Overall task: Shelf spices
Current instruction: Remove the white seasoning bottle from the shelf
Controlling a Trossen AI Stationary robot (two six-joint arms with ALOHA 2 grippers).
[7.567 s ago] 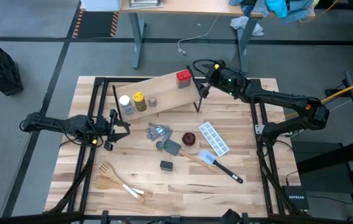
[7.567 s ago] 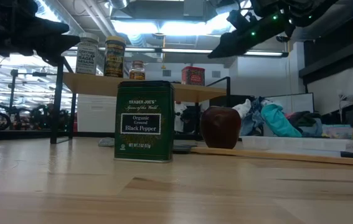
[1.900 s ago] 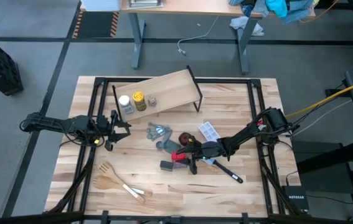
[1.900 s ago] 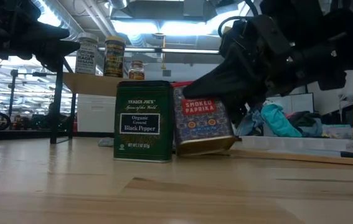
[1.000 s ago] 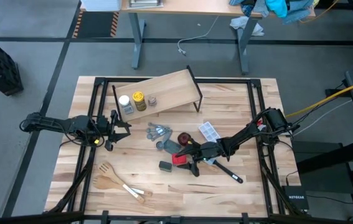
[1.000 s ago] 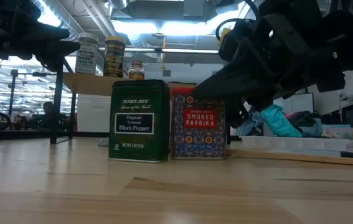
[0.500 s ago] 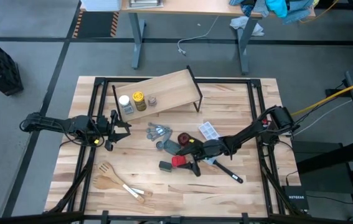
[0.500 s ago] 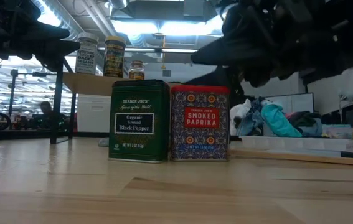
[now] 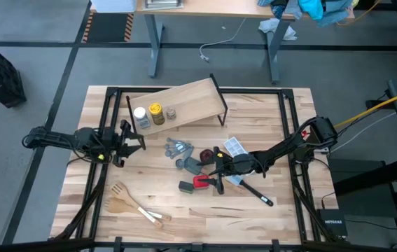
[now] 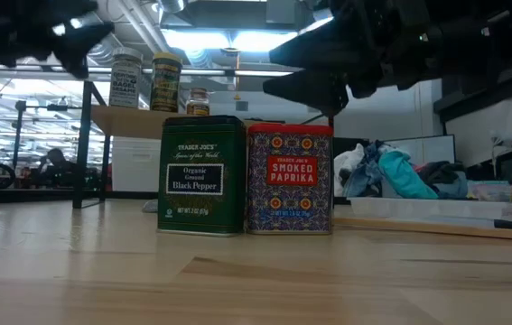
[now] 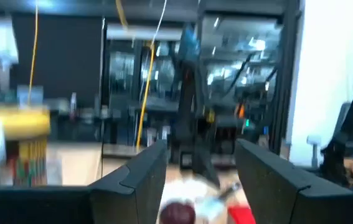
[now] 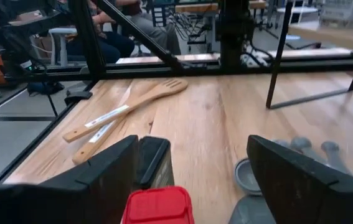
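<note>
The red square tin (image 10: 289, 179), labelled smoked paprika, stands upright on the desk (image 9: 268, 119), touching the dark green black-pepper tin (image 10: 200, 175) at its side, labels facing the low camera. The right end effector (image 9: 215, 174) hovers just above the red tin with fingers spread wide, holding nothing. Three jars sit on the shelf (image 9: 191, 99). The left end effector (image 9: 129, 137) moves near the shelf, half open and empty

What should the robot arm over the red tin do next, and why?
Probably lift the right end effector up and back. It is open and no longer grips the red tin, which stands upright on the table beside the green pepper tin. The shelf holds three jars with room beside them.
</note>
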